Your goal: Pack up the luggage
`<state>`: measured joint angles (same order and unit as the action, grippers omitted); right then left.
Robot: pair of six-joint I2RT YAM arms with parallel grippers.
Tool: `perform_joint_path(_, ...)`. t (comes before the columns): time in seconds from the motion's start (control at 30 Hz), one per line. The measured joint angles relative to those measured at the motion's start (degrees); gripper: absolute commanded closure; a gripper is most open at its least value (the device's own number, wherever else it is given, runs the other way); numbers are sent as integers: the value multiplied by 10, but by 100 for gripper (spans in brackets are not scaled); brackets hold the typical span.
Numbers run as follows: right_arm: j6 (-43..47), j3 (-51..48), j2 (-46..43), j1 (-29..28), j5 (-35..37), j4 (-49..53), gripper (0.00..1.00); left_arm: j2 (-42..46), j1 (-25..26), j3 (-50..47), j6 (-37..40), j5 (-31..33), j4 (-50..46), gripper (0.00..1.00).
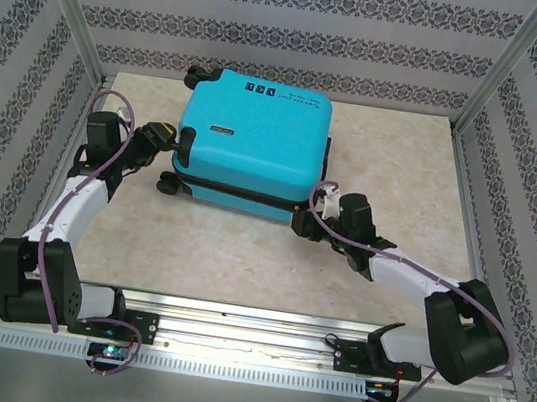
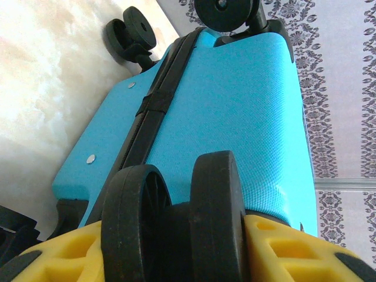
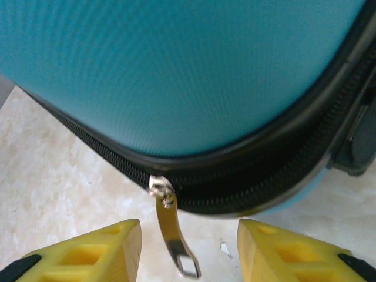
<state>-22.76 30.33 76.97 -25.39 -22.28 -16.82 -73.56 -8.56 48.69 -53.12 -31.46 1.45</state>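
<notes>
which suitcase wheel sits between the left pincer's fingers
The twin wheel at the upper front corner of the luggage's left end: it alone sits between the left pincer's yellow fingers; the other wheels stand free.

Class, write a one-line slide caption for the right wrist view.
Open right hand straddles the silver zipper pull of the turquoise luggage.

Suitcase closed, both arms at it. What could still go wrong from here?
1. The zipper pull hangs loose between the open fingers of the right hand, untouched. Closing now could miss the thin tab or pinch it crooked.
2. The left hand grips the suitcase by one wheel alone. Wheels turn, so the case may twist on the table when the zipper is tugged.
</notes>
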Motion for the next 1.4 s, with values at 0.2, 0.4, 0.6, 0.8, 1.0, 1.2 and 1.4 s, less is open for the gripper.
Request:
perform_joint_path(0.2,-8,19,29,0,-12,-2,61,0,-1,-2,-1,8,6,100)
perform_joint_path(0.4,-22,28,46,1,-19,-4,72,3,-1,-4,-8,23,8,100)
perform_joint_path(0.6,-32,34,59,-2,-47,-7,72,9,0,-13,-12,26,17,100)
perform_joint_path(0.8,-55,34,64,-3,-53,-20,89,11,0,-16,-14,28,20,100)
perform_joint_path(1.0,-63,36,62,-3,-59,-26,100,21,0,-21,-13,31,16,100)
perform_joint_path(1.2,-20,36,24,-3,-27,33,100,10,-2,1,13,2,-19,100)
perform_joint_path(1.4,30,36,-26,-12,42,95,100,-52,-21,52,47,-81,-36,100)
